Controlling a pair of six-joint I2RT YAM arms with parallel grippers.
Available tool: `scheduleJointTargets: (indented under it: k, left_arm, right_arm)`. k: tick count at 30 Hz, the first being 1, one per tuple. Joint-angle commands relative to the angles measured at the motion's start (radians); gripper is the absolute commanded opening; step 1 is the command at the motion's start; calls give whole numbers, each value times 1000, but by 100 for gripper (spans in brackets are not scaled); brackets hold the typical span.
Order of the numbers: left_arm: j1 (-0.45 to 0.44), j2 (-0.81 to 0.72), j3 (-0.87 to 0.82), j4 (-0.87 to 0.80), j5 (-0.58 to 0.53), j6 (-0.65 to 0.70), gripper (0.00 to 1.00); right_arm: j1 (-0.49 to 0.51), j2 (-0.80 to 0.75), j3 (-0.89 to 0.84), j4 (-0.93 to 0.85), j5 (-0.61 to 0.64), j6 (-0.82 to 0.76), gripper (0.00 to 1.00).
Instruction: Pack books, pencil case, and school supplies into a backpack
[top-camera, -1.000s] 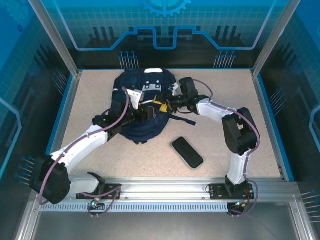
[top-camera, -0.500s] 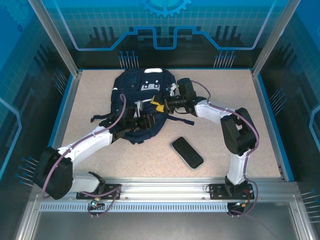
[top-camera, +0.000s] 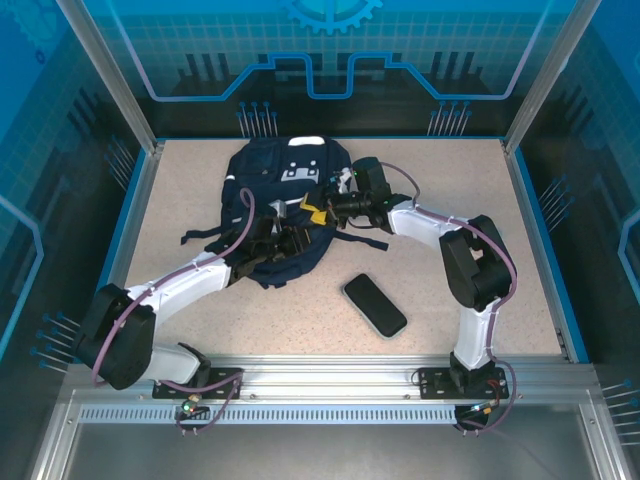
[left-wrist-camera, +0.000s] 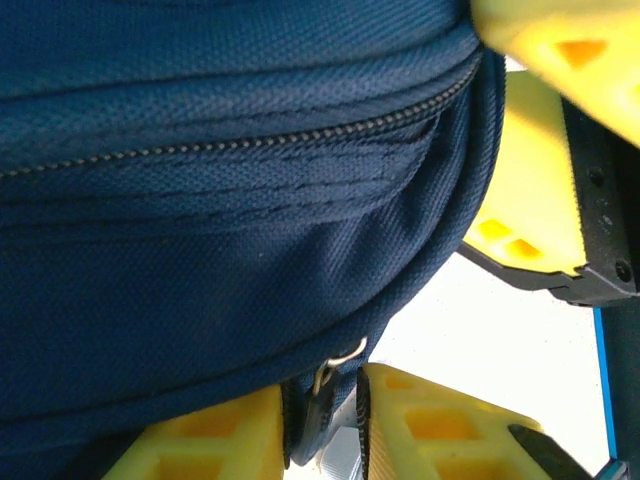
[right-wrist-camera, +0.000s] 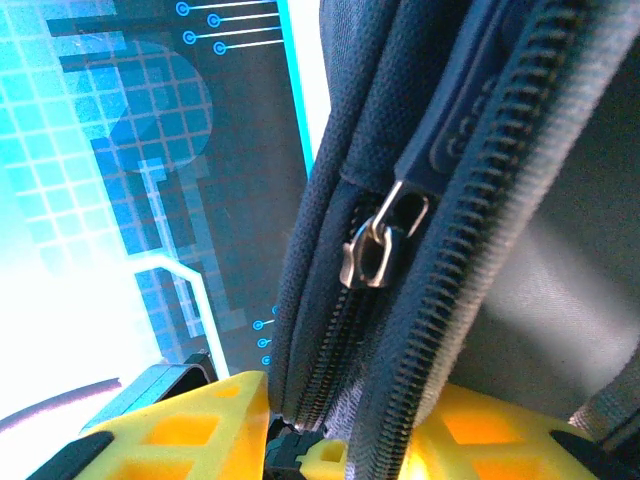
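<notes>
Navy backpack (top-camera: 270, 165) lay flat; we saw left gripper (left-wrist-camera: 322, 435) pinching its zipper pull (left-wrist-camera: 312, 400) at six o'clock, right gripper (right-wrist-camera: 330, 445) clamping its zippered edge (three o'clock).

The left arm (top-camera: 185, 285) stretches low and forward from its base, the left pincer (top-camera: 288, 240) pinching the backpack's zipper pull between narrow-set yellow fingers (left-wrist-camera: 190, 445). The right arm (top-camera: 470, 265) bends at the elbow and reaches leftward, the right pincer (top-camera: 325, 208) clamped across the backpack's zippered edge.
</notes>
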Motion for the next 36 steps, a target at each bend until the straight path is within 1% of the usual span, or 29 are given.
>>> scheduleJointTargets:
  k: [1, 4, 8, 13, 15, 16, 20, 25, 30, 33, 34, 36]
  left_arm:
    - [-8, 4, -25, 54, -15, -25, 22]
    - [-9, 0, -27, 42, -30, -20, 13]
    - [-9, -13, -27, -6, -79, 1, 0]
    - [-8, -49, -35, -87, -119, 58, 0]
    - [-8, -69, -41, -127, -143, 82, 0]
    - [-7, -80, -46, -150, -160, 93, 0]
    - [9, -116, -71, -221, -202, 119, 0]
    - [53, -136, -105, -261, -233, 148, 0]
    - [128, -167, -125, -254, -211, 199, 0]
    - [134, -174, -122, -209, -146, 252, 0]
    - [133, -175, -118, -184, -110, 266, 0]
    - [132, -176, -112, -136, -43, 277, 0]
  right_arm:
    - [25, 0, -1, 79, -16, 15, 36]
    - [25, -2, -10, 78, -5, 16, 35]
    - [21, -11, -20, 46, 28, 1, 29]
    - [10, -16, -31, 61, 57, 5, 18]
    - [3, -19, -42, 79, 62, 22, 15]
    - [-2, -23, -49, 118, 64, 32, 14]
    - [-20, -41, -68, 145, 75, 39, 10]
    - [-46, -71, -90, 141, 85, 20, 9]
    - [-76, -96, -123, 130, 95, 5, 8]
    - [-77, -98, -138, 132, 94, 4, 10]
    - [-74, -95, -144, 138, 91, 8, 13]
    - [-65, -94, -169, 176, 88, 28, 21]
